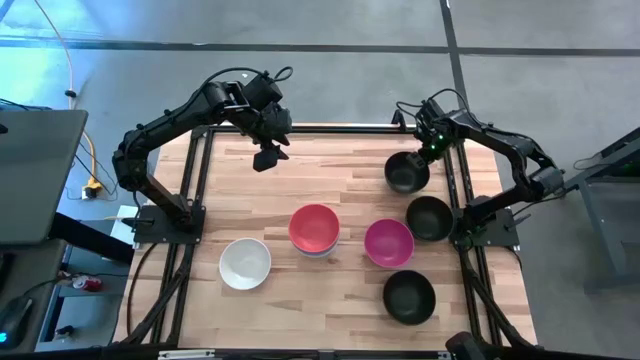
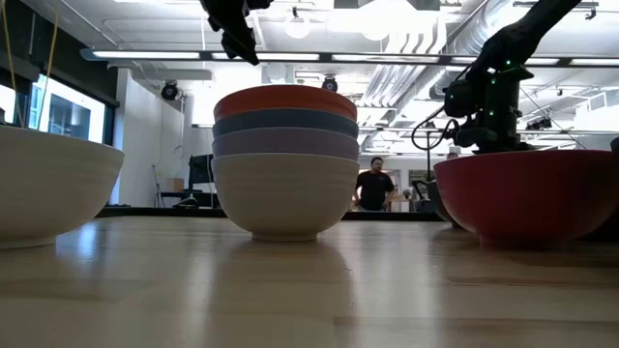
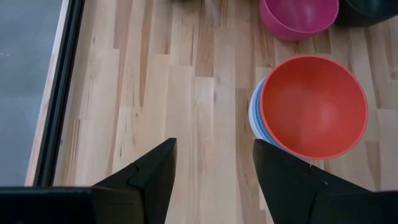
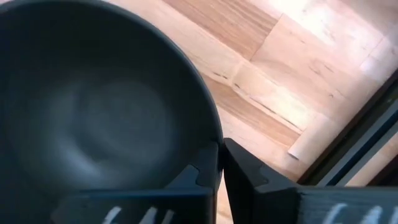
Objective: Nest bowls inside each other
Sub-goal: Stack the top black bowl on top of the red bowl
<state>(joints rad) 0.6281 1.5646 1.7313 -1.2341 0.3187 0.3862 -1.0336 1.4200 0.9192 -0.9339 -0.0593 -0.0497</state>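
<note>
Bench [image 1: 300, 190]: pale wood planks in mixed light and tan strips, edged by a black metal frame [image 1: 196, 180]. Floor [image 1: 330, 60] around it is grey concrete, crossed by dark seam lines. A yellow cable [image 1: 62, 45] trails over the floor at one side, near a dark grey tabletop [image 1: 35, 175]. A red can [image 1: 88, 284] lies on the floor below that.

Seen level across the bench: large open hall, white walls, exposed ceiling with silver ducts [image 2: 426, 58] and long strip lights [image 2: 145, 55]. A bright window [image 2: 58, 116] sits at one side. A person [image 2: 372, 186] in dark clothes stands far back among desks and equipment.
</note>
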